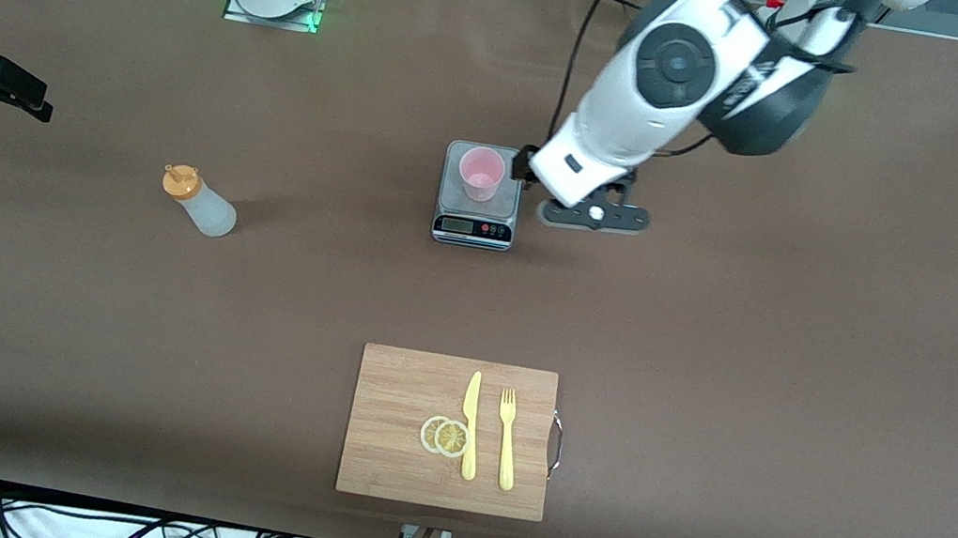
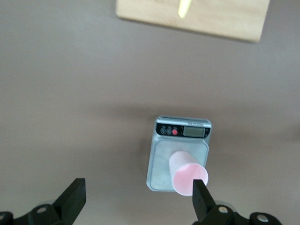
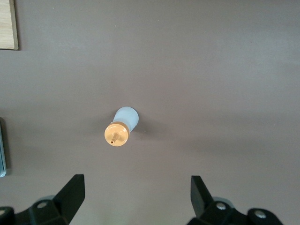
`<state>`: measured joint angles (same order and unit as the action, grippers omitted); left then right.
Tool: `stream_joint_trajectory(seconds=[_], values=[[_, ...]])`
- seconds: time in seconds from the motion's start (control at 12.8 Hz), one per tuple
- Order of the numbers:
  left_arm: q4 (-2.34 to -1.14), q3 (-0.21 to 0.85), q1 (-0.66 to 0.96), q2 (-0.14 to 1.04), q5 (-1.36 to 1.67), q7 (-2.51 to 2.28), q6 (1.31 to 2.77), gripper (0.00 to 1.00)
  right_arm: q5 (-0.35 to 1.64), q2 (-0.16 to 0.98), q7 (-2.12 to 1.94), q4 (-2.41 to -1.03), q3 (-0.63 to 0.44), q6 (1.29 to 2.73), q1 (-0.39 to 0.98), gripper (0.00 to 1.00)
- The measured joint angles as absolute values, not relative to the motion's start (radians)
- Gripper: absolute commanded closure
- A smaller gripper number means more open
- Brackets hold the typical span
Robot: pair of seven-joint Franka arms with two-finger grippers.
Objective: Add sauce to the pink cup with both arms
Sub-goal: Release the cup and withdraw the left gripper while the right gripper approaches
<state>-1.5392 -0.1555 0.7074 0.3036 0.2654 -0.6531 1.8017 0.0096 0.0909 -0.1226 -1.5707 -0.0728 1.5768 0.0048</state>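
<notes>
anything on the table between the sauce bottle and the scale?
Nothing: bare brown table between the sauce bottle and the scale holding the pink cup, as the front view shows.

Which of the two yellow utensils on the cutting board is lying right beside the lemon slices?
The knife: its blade edge meets the lemon slices, while the fork lies apart from them, toward the board's handle.

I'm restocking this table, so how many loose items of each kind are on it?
Sauce bottle: 1
Pink cup: 1
Kitchen scale: 1
Cutting board: 1
Yellow knife: 1
Yellow fork: 1
Lemon slices: 2
Total: 8
</notes>
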Motion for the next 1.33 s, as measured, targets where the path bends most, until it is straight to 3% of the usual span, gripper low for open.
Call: stream_joint_trajectory(seconds=[0.47, 0.94, 1.33], values=[[-1.534, -0.201, 0.495, 0.174, 0.143, -0.515, 1.717, 0.0, 0.034, 0.139, -0.309, -1.572, -0.08, 1.504, -0.007, 0.0], [-1.534, -0.199, 0.268, 0.128, 0.13, -0.241, 1.627, 0.0, 0.224, 0.257, -0.958, -1.629, -0.104, 1.483, -0.187, 0.0], [-1.537, -0.112, 0.117, 0.123, 0.13, -0.144, 1.561, 0.0, 0.437, 0.313, -1.334, -1.706, -0.105, 1.525, -0.244, 0.0]])
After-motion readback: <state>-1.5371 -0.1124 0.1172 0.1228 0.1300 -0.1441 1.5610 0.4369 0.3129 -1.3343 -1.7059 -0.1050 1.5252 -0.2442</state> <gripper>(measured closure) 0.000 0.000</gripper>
